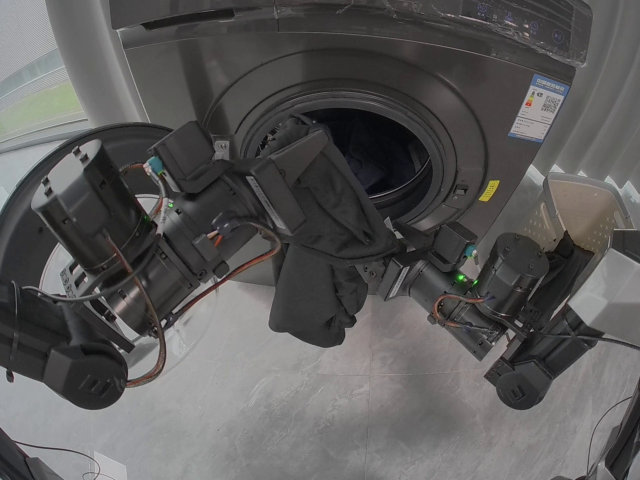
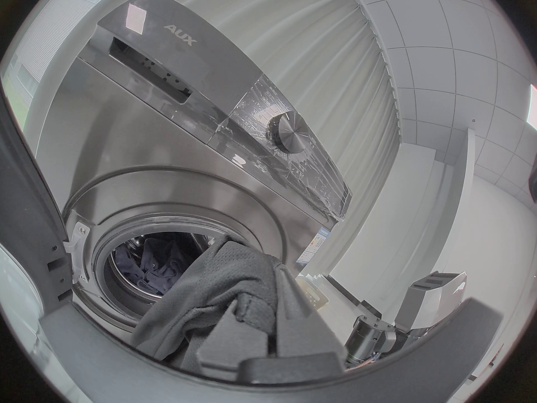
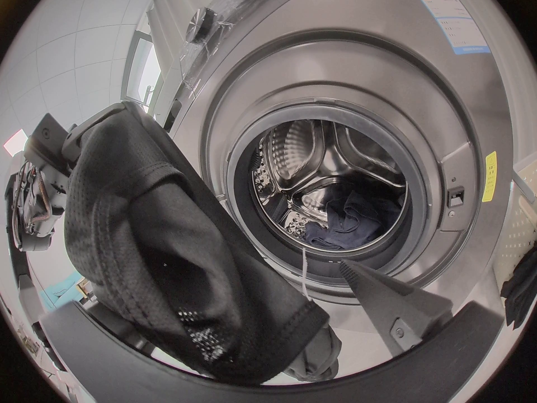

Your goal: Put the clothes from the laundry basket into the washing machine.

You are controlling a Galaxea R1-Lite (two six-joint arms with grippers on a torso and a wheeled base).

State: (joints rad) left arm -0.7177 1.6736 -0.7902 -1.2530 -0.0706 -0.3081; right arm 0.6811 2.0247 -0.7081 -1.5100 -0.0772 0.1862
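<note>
A dark mesh garment [image 1: 320, 288] hangs in front of the washing machine's [image 1: 467, 101] open drum mouth [image 1: 380, 148]. My left gripper [image 1: 303, 148] is at the left rim of the mouth, shut on the garment's [image 2: 224, 275] upper part, its fingers [image 2: 302, 326] close together. My right gripper [image 1: 400, 231] sits below the mouth's lower right, open. The garment [image 3: 168, 242] drapes over one of its fingers while the other finger [image 3: 391, 303] is bare. Dark blue clothes [image 3: 347, 225] lie inside the steel drum. The garment's lower end dangles toward the floor.
The round door [image 1: 127, 135] stands swung open at the left, behind my left arm. A white perforated laundry basket [image 1: 587, 215] stands at the right of the machine with a dark cloth [image 1: 567, 261] in it. Grey tiled floor [image 1: 333, 401] lies below.
</note>
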